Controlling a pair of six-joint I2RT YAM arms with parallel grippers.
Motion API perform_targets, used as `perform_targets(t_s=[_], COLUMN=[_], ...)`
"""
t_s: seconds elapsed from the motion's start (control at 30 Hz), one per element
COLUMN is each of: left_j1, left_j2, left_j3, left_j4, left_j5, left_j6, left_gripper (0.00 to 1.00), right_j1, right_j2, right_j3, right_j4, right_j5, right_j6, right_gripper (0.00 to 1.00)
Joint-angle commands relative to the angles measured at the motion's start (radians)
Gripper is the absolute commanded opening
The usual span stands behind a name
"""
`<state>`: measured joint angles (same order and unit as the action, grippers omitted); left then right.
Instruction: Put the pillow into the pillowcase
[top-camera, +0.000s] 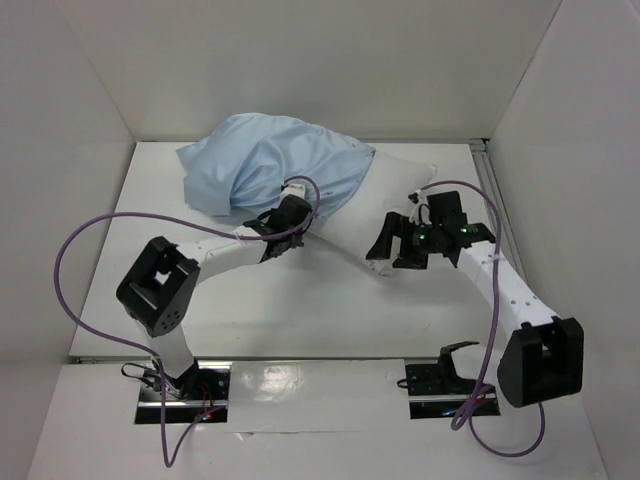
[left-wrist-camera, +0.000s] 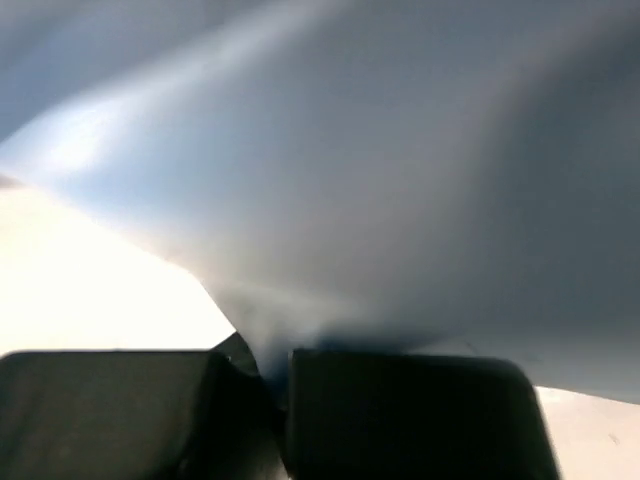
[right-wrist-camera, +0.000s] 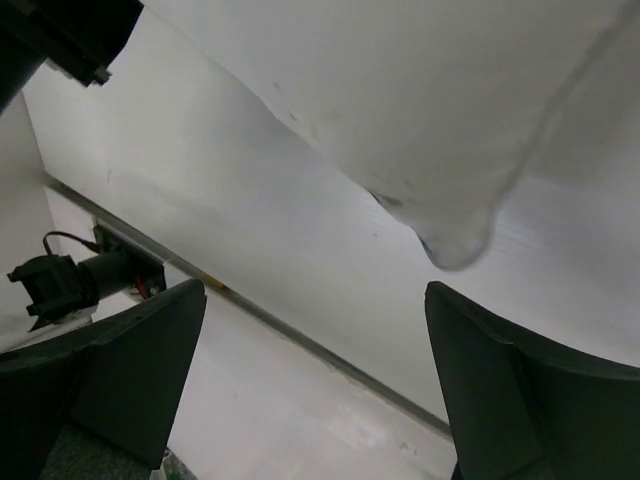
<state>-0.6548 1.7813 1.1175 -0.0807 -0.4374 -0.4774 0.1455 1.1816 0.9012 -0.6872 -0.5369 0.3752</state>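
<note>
1. Cloth like this bends and slips: the pillow (top-camera: 405, 185) looks soft, puffy and light, and the pillowcase (top-camera: 260, 160) looks thin and floppy.
2. Best place to hold is probably the pillowcase's open rim.
3. Clenched tight, the left end effector (top-camera: 297, 193) pinches a blue fold there.
4. Spread wide and holding nothing, the right end effector (top-camera: 393, 252) sits just beside the pillow's bare white corner.
5. Both lie at the back of the surface (top-camera: 300, 310), with the pillow mostly inside.

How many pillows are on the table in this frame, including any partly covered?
1. The pillow lies at the far side of the table, its left part inside the pillowcase, its white right end bare. Another hidden in the case cannot be ruled out.
</note>
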Motion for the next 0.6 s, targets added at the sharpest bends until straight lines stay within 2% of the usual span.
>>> perform_targets(t_s=[0.0, 0.1, 0.13, 0.17, 0.23, 0.27, 0.33, 0.37, 0.4, 0.43, 0.5, 0.53, 0.57], left_j1=[0.007, 0.007, 0.007, 0.007, 0.007, 0.007, -0.002, -0.002, -0.002, -0.002, -0.002, -0.002, 0.007], left_j2=[-0.131, -0.171, -0.183, -0.183, -0.194, -0.203, -0.215, -0.215, -0.215, -0.215, -0.206, -0.194, -0.194], left_j3=[-0.008, 0.024, 0.062, 0.082, 0.14, 0.159, 0.211, 0.229, 0.249, 0.267, 0.291, 0.291, 0.3], left_j4=[-0.039, -0.089, -0.103, -0.116, -0.166, -0.177, -0.188, -0.188, -0.208, -0.237, -0.249, -0.26, -0.26], left_j5=[0.057, 0.117, 0.135, 0.152, 0.161, 0.176, 0.241, 0.241, 0.241, 0.241, 0.227, 0.227, 0.227], left_j6=[0.005, 0.028, 0.037, 0.049, 0.071, 0.071, 0.095, 0.095, 0.095, 0.105, 0.105, 0.114, 0.114], left_gripper=[0.0, 0.0, 0.0, 0.0, 0.0, 0.0, 0.0, 0.0, 0.0, 0.0, 0.0, 0.0, 0.0], right_j1=[0.077, 0.124, 0.137, 0.152, 0.186, 0.186, 0.224, 0.236, 0.258, 0.258, 0.258, 0.244, 0.229], right_j2=[0.074, 0.202, 0.228, 0.271, 0.312, 0.331, 0.371, 0.371, 0.342, 0.307, 0.16, 0.11, 0.067], right_j3=[-0.018, 0.011, 0.028, 0.06, 0.111, 0.166, 0.215, 0.266, 0.277, 0.277, 0.22, 0.203, 0.203], right_j4=[0.305, 0.471, 0.501, 0.529, 0.541, 0.522, 0.471, 0.43, 0.39, 0.335, 0.302, 0.27, 0.243], right_j5=[0.057, 0.121, 0.155, 0.223, 0.265, 0.265, 0.249, 0.312, 0.362, 0.403, 0.52, 0.555, 0.587], right_j6=[0.076, 0.1, 0.1, 0.111, 0.111, 0.111, 0.073, 0.061, 0.06, 0.05, 0.05, 0.06, 0.074], right_gripper=[0.96, 0.75, 0.63, 0.32, 0.06, 0.0, 0.0, 0.0, 0.1, 0.29, 0.75, 0.91, 0.95])
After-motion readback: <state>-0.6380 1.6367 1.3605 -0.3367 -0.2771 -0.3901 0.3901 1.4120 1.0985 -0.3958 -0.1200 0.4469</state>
